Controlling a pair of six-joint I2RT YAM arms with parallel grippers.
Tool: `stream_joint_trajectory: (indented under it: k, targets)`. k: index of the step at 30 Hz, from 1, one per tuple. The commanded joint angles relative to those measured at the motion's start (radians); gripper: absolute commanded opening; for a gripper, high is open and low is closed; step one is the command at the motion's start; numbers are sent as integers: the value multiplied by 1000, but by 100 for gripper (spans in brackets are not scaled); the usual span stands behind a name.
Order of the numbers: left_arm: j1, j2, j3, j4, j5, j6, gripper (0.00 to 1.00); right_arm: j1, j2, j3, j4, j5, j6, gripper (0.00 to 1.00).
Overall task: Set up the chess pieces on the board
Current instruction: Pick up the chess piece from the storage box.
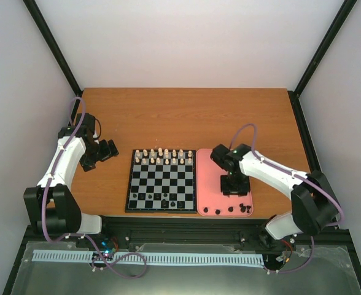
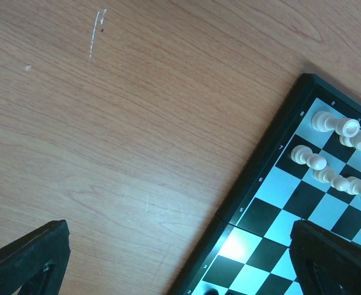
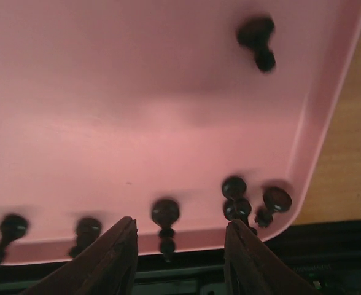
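Table [image 1: 242,117]: orange-brown wood grain, with a pale scratch [image 2: 94,37] in the left wrist view. Plain white walls [image 1: 186,43] on three sides, with black posts [image 1: 54,46] slanting up from the far corners. A black rail [image 1: 186,222] runs along the table's near edge.

The board [image 1: 129,184] sits mid-table, close to the near edge. Cream-white pieces [image 1: 162,157] fill its two far rows. A pink tray [image 1: 208,178] lies just beside the board's right edge.

Black chess pieces [image 1: 231,209]: most are strung along the tray's near edge, some standing and some tipped over. One more lies alone further up the tray [image 3: 257,40]. A few [image 1: 158,197] are already on the board's near rows.

The left gripper [image 1: 107,150] is spread wide and holding nothing. It hangs over bare wood off the board's far left corner.

The right gripper [image 3: 180,258] is over the tray's near edge with its fingers apart and nothing clamped. One black piece [image 3: 165,215] lies in the gap beyond the tips, touching neither.
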Motion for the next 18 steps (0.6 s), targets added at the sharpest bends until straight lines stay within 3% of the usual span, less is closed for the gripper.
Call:
stream_joint_trajectory:
  k: [1,6,18]
  targets:
    - [-8,4,15,16,12,6,100,-6,-60,-116,8,-11,71,40]
    - [-11,14,15,23,14,7,100,-27,-88,-199,39,-3,83,40]
    - [-13,36,5,37,8,7,100,-112,-34,-203,89,22,19,40]
